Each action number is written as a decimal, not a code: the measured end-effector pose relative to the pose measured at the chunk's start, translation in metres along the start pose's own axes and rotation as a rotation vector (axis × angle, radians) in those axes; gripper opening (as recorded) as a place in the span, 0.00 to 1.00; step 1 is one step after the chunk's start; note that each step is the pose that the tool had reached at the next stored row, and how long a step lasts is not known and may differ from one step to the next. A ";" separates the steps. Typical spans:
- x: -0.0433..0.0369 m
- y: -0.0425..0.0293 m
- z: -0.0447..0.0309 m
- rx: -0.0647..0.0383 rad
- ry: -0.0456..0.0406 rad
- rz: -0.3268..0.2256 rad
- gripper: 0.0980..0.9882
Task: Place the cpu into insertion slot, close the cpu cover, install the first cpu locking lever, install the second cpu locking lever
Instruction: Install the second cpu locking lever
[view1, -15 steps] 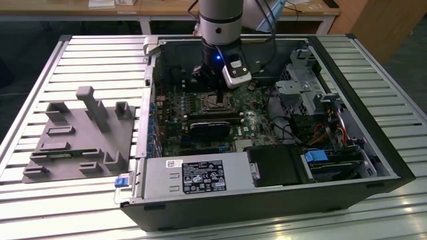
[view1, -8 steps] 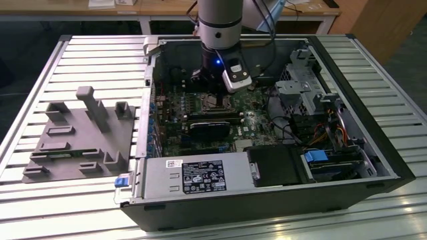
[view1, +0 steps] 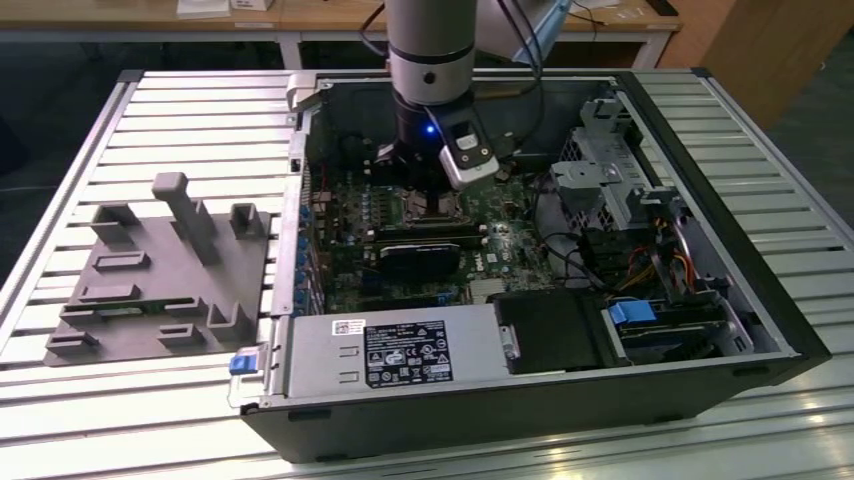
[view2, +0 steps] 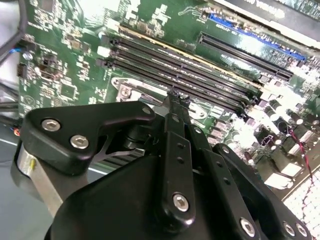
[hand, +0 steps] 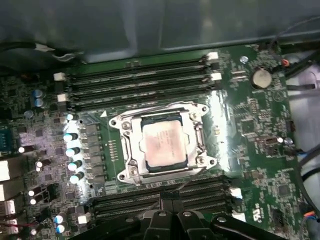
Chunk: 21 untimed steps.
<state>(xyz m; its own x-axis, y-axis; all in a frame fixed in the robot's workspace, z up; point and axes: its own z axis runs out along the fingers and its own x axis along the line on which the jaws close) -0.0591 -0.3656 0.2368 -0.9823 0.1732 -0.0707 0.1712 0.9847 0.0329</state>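
1. The tool (view2: 176, 97) is seen in the second wrist view as a black linkage whose fingers (view2: 172, 145) are drawn together into one narrow tip; nothing is held between them.
2. The tip is held just above the green motherboard (view2: 65, 65), next to the long black memory slots (view2: 200, 67). Whether the board is touched cannot be told.
3. In the exterior view the grey arm (view1: 430, 50) is seen reaching straight down into an open computer case (view1: 561, 400), with the tool (view1: 430, 195) over the middle of the board.
4. In the first wrist view the cpu (hand: 164, 144) is shown as a dull silver square lying flat in the insertion slot (hand: 131, 170), in the middle of the board.
5. The cpu cover (hand: 197, 131), a thin silver frame, is seen lying down around the chip, with the chip's top exposed through its cut-out. Whether the locking levers are latched cannot be told.
6. Banks of memory slots are found on two opposite sides of the socket, and a row of small shiny capacitors (hand: 72, 150) is set beside it.
7. A round coin battery (hand: 260, 77) is mounted near one corner of the board.
8. In the exterior view a power supply (view1: 400, 350) with a labelled face is seen at the near edge of the case, and a drive cage (view1: 607, 185) with cables at the exterior view's right.
9. The case lies on a ribbed metal bench (view1: 80, 420). A grey fixture (view1: 154, 275) with upright posts rests on the bench at the exterior view's left, well apart from the tool.
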 end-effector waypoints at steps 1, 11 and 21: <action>0.0014 -0.0004 0.0005 -0.006 0.0010 -0.003 0.00; 0.0087 -0.0100 0.0062 -0.036 0.0068 -0.021 0.00; 0.0136 -0.0191 0.0132 -0.090 0.0160 -0.031 0.00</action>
<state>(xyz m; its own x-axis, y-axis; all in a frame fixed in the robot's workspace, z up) -0.0747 -0.3818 0.2220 -0.9883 0.1412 -0.0572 0.1336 0.9837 0.1203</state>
